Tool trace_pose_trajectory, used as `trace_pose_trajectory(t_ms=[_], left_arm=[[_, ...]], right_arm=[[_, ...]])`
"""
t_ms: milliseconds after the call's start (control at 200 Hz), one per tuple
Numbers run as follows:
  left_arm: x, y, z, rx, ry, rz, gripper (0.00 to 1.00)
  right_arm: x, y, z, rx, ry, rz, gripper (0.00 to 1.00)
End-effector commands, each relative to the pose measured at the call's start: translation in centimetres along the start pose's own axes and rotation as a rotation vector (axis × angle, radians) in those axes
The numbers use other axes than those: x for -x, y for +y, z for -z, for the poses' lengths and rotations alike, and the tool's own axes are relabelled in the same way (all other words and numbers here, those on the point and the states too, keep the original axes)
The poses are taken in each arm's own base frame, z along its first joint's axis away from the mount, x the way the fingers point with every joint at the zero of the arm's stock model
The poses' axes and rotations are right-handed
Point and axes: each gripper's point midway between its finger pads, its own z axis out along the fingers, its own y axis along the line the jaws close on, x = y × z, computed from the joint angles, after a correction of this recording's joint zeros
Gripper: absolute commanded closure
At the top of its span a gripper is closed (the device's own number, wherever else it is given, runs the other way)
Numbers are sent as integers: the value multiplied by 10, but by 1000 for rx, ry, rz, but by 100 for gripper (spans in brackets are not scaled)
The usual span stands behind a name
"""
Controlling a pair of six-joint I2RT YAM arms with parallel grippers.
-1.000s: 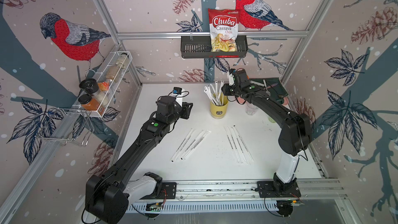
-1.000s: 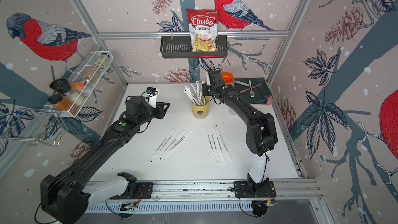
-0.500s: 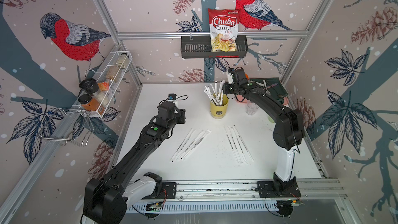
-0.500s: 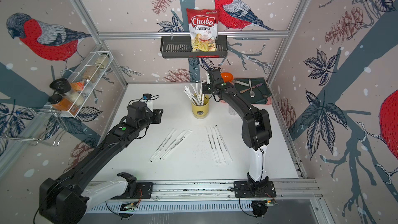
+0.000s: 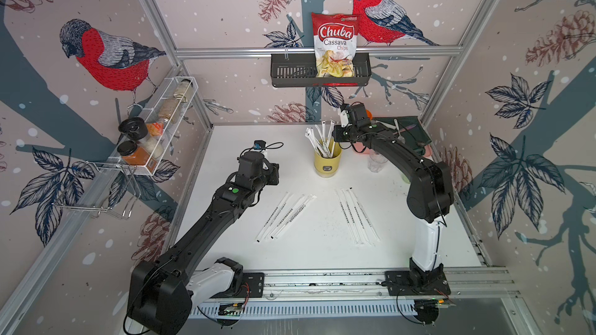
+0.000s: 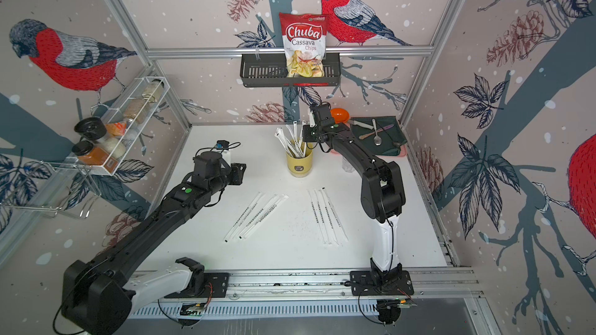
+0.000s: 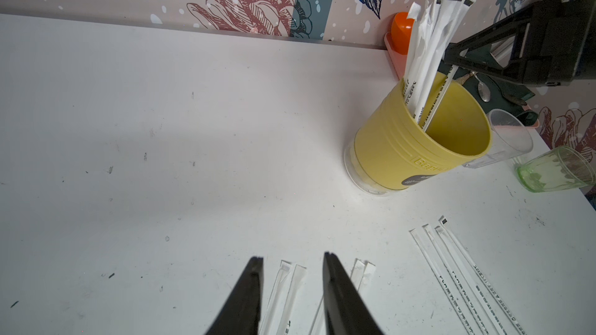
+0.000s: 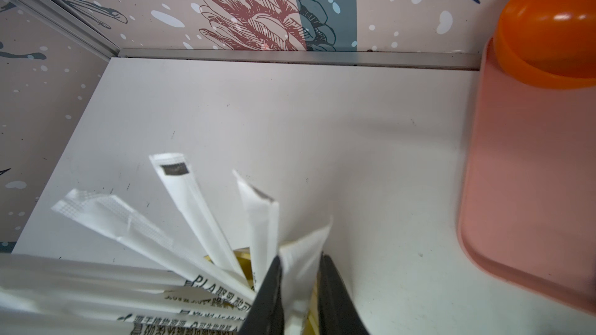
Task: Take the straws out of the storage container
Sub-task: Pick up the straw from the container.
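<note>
**Mia:** What do both top views show?

**Ben:** One round, smooth yellow cup point(image 5: 327, 164) stands at 12 o'clock on the flat white surface point(image 5: 225, 156). Thin straws point(image 5: 322, 138) in crinkly white paper fan out of it. The right claw point(image 5: 334, 135) is at the cup's 1 o'clock, right by the straw tops. The left claw point(image 5: 274, 174) is at the cup's 9 o'clock, well apart from it.

**Mia:** Are any straws out?

**Ben:** Yes. Four straws point(image 5: 283, 217), I think, lie flat at the cup's 7 o'clock. Four straws point(image 5: 356, 217) lie at its 5 o'clock.

**Mia:** And the left wrist view?

**Ben:** The left claw point(image 7: 292, 257) has two black pointed fingers. They stand apart with nothing held between them. The yellow cup point(image 7: 403, 143) has ridges and a dark round label. One clear glass point(image 7: 512, 136) and one green glass point(image 7: 554, 169) stand just beside it.

**Mia:** And the right wrist view?

**Ben:** The right claw point(image 8: 301, 257) has one finger on each side of a single straw, touching its paper. I cannot tell if it pinches. The other straws point(image 8: 193, 220) are too bunched to count. One pink tray point(image 8: 532, 172) with a shiny orange bowl on it is near.
</note>
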Motion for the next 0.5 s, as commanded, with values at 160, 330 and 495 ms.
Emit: trace_pose_trajectory(t_ms=[160,330,495], left_arm=[[12,-6,0,-31,-36,7,65],[11,-7,1,-40,-33,10,65],[12,-9,2,-47,-35,10,65]], right_arm=[[8,10,25,-17,-28,35,83],[8,15,37,-30,-33,47,87],[14,19,50,-33,-62,52,92]])
